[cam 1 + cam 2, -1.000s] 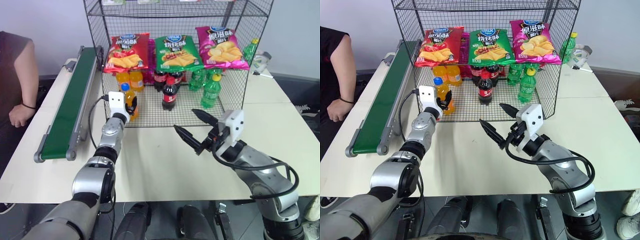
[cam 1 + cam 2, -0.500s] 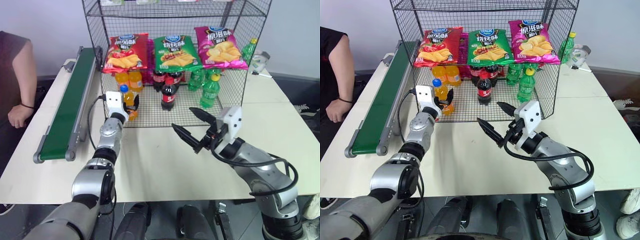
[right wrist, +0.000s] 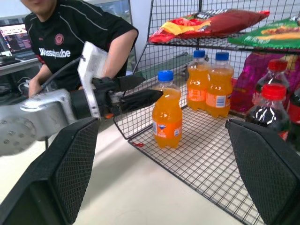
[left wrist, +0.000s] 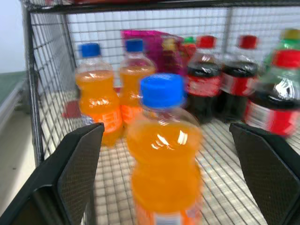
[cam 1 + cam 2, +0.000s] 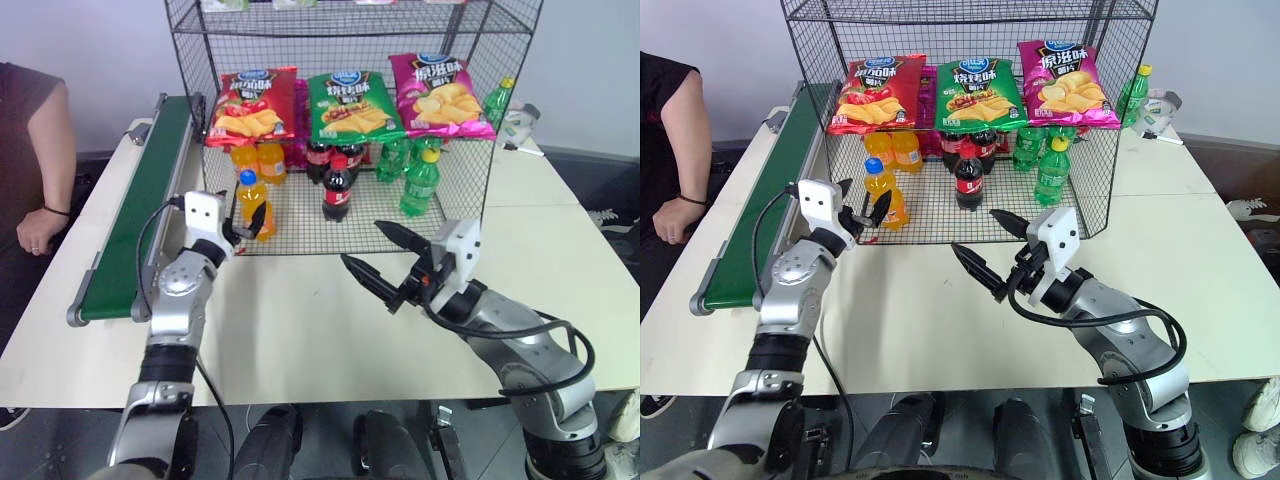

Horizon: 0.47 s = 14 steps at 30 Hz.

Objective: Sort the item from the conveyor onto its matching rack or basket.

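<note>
Right wrist view: orange soda bottle [image 3: 168,111] upright on rack [image 5: 330,225] grid floor, front-left corner, released. Left gripper [image 5: 243,222] jaws spread, just beside bottle; right gripper [image 5: 385,260] jaws spread, empty. Risk: finger clips bottle, tips it. Bottle label unreadable; crisp bags [image 5: 350,105] carry Chinese print.

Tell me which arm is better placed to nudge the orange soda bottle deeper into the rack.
Left. The left gripper is open right in front of the orange soda bottle; the right gripper is farther away.
</note>
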Motion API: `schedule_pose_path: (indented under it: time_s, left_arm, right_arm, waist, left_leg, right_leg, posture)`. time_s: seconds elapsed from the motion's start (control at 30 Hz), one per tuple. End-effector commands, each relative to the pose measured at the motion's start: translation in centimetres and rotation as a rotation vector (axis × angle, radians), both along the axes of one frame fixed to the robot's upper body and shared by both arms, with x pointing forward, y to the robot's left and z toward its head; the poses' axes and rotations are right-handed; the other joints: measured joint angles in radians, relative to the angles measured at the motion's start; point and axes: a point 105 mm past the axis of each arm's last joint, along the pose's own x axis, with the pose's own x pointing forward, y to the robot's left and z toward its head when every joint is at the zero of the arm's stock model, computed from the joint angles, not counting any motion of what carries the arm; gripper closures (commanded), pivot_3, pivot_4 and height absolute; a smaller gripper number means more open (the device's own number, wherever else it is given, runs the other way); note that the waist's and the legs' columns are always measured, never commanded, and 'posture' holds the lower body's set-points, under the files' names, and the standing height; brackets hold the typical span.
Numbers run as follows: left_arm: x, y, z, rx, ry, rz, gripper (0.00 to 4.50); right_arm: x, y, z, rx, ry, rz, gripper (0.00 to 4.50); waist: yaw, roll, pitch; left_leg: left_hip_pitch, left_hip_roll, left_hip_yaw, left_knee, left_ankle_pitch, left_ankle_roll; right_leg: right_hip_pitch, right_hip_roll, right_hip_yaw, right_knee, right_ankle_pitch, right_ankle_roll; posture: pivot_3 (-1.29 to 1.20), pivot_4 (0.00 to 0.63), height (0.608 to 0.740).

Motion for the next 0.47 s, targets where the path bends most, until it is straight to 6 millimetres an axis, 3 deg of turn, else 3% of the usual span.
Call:
schedule_pose_path:
  time_s: [0.03, 0.33, 0.47]
  left_arm:
    - [-2.4, 0.7, 2.4, 0.018, -0.002, -0.114, 0.05]
    - [-6.3, 5.7, 2.2, 0.144, 0.155, -0.137, 0.05]
    - [-6.7, 6.1, 2.1, 0.141, 0.166, -0.128, 0.05]
  right_arm:
    - [-0.8, 0.3, 1.4, 0.012, -0.066, 0.023, 0.00]
    - [-0.9, 0.1, 1.2, 0.007, -0.055, 0.024, 0.00]
    - [-0.9, -0.2, 0.9, -0.005, -0.047, 0.017, 0.00]
  waist:
    - [-0.001, 0.000, 0.000]
    - [-0.010, 0.001, 0.000]
    - [-0.002, 0.001, 0.000]
  left_leg:
    - [0.000, 0.000, 0.000, 0.000, 0.000, 0.000]
    - [0.000, 0.001, 0.000, -0.002, 0.000, 0.000]
    - [0.001, 0.001, 0.000, -0.002, 0.000, 0.000]
  right_leg:
    - [0.000, 0.000, 0.000, 0.000, 0.000, 0.000]
    - [-0.001, -0.001, 0.001, -0.001, 0.000, -0.001]
    - [-0.003, -0.002, 0.001, -0.001, -0.001, -0.002]
  posture:
    - [0.00, 0.150, 0.740]
    - [0.00, 0.150, 0.740]
    - [0.00, 0.150, 0.740]
